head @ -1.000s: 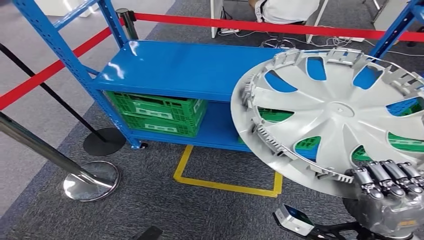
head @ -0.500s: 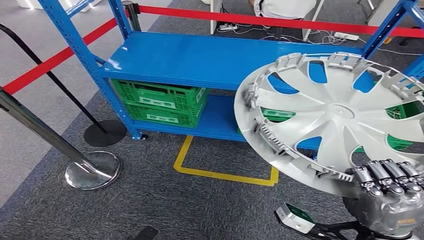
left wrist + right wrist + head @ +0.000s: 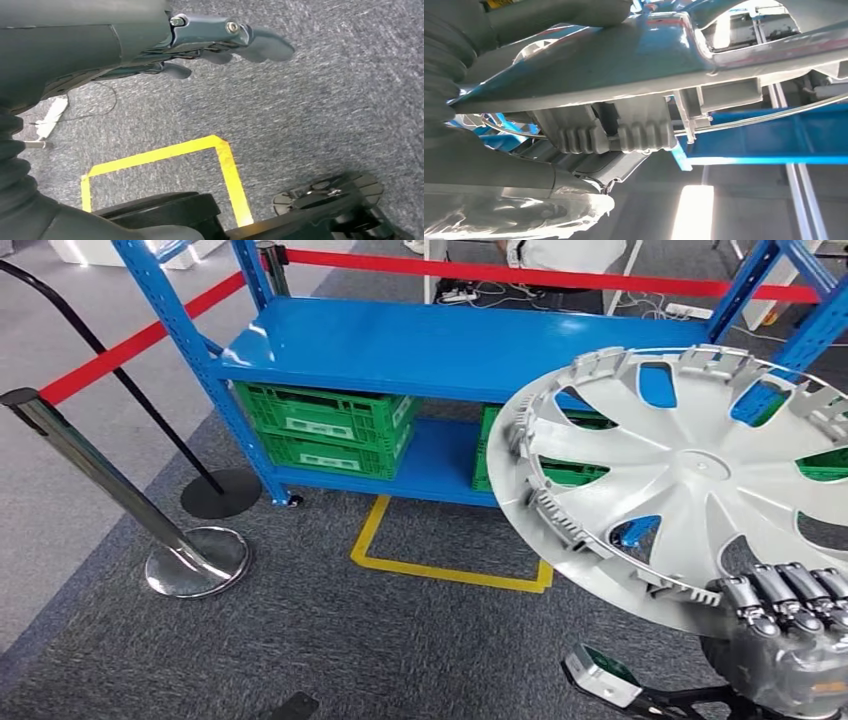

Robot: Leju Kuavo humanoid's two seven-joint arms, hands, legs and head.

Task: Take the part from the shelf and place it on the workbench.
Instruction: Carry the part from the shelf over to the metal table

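Right hand (image 3: pixel 790 625) grips the lower rim of the silver wheel cover (image 3: pixel 690 475), held tilted in the air in front of the blue shelf (image 3: pixel 440 340). Left hand (image 3: pixel 220 37) hangs over grey carpet, fingers loosely apart, holding nothing. Green crates (image 3: pixel 325 430) sit on the bottom shelf board; contents and label writing unreadable.

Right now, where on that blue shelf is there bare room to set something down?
The upper blue shelf board is bare from its left upright across the middle. The lower level is crowded: a green crate fills its left, another green crate sits further right. The hubcap in the right hand hides the shelf's right end.
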